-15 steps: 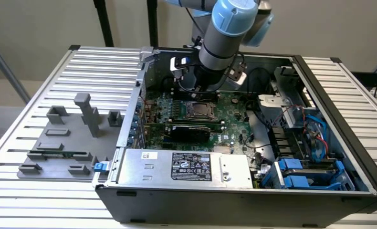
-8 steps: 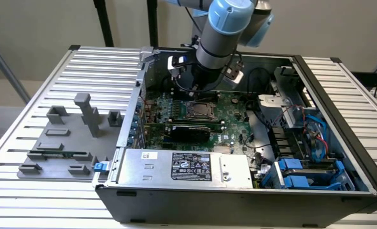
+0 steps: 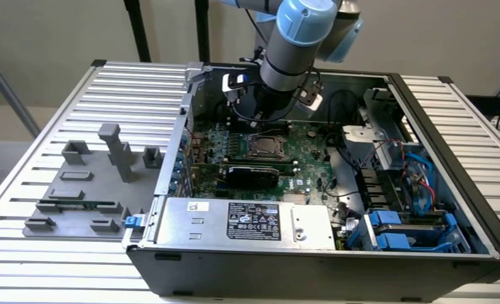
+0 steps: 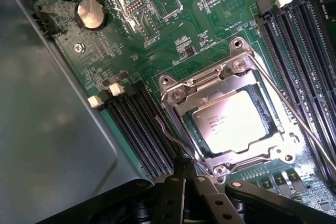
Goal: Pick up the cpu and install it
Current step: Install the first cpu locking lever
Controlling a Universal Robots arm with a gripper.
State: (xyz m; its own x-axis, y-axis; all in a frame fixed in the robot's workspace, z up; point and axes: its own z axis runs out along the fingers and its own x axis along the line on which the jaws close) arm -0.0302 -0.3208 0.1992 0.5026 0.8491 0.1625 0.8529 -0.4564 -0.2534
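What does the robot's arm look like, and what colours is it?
The arm is a thick silver-grey tube with rounded light-blue caps at its joints. Black cables loop beside its lower part. The end effector is black metal with round bolts along its fingers.

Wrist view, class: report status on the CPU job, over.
End effector shut, empty, just above the board. Silvery square cpu seated in its metal socket frame. Thin wire lever alongside; nothing over the chip.
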